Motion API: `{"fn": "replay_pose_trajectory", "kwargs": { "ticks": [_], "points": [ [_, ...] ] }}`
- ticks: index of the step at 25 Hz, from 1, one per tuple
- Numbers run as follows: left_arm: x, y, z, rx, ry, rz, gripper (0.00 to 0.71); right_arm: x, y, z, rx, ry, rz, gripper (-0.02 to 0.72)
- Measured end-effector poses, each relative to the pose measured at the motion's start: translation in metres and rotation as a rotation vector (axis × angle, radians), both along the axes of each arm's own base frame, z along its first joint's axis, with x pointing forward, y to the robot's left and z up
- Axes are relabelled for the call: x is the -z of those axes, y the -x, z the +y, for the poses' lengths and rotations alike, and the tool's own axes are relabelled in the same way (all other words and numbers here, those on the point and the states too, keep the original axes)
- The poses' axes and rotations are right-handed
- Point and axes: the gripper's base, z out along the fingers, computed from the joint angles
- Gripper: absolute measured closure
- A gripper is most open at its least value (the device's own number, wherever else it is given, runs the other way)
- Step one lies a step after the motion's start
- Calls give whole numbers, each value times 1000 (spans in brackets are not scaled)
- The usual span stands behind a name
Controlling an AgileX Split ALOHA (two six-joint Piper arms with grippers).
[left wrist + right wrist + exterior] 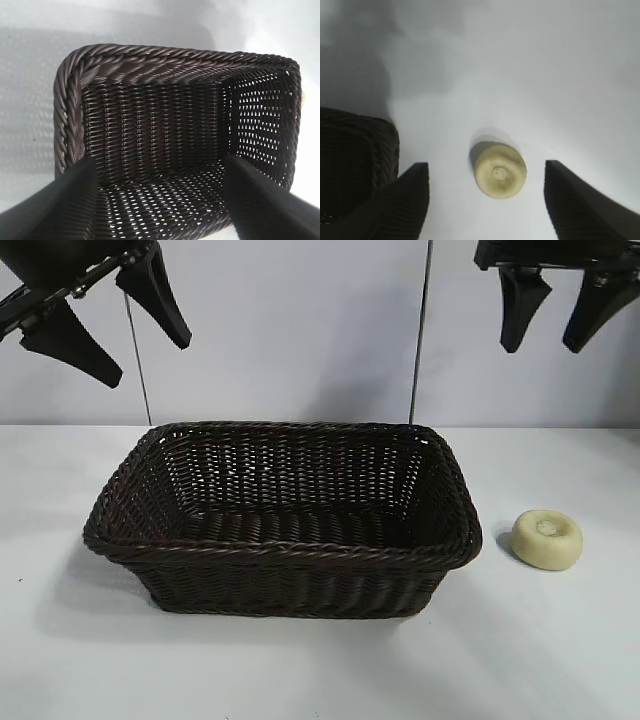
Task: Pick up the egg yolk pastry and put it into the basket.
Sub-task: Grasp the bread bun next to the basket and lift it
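Tooling status first: the right tool (pixel 565 315) hangs high above the desk (pixel 560 640) at the right side of the exterior view, its two dark fingers spread apart and holding nothing. In the right wrist view the right tool (pixel 487 200) frames the egg yolk pastry (pixel 499 170) between its spread fingers, with clear desk surface on either side of the puck, so the pastry lies almost directly beneath this tool and well below it. The egg yolk pastry (pixel 547 539) rests flat on the desk, dimple upward, just beside the right short end of the basket (pixel 280 550) and not touching the rim. Being round, it presents no long axis, so finger orientation is judged non-critical for the grasp. The left tool (pixel 105 315) hangs high at the left side, also spread and empty; its wrist view looks down into the basket (pixel 125 67), whose interior shows only weave. The right arm is clearly the nearer one to the pastry. The coming move therefore calls for a near-vertical descent of the right tool, a closure on the puck, then a short lift and a sideways transfer over the braided rim toward the left.
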Motion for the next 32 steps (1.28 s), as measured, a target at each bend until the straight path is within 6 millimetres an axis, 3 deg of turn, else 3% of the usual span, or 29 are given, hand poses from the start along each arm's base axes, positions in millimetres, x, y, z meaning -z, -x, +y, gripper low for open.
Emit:
{"fn": "replay_pose_trajectory", "kwargs": {
  "ticks": [6, 12, 21, 24, 28, 32],
  "points": [
    [0, -1, 0, -3, 2, -6, 195, 38, 12, 0, -2, -5, 45, 185],
    [0, -1, 0, -3, 2, -6, 195, 57, 6, 0, 29, -9, 0, 185],
    [0, -1, 0, -2, 2, -6, 195, 117, -7, 1, 72, -6, 68, 190],
    [0, -1, 0, -2, 2, -6, 195, 120, -8, 1, 77, -2, 68, 295],
    [0, -1, 0, -2, 2, -6, 195, 120, -8, 1, 77, -1, 73, 534],
    [0, -1, 0, -2, 2, -6, 195, 115, -7, 1, 70, -1, 93, 593]
  ]
}}
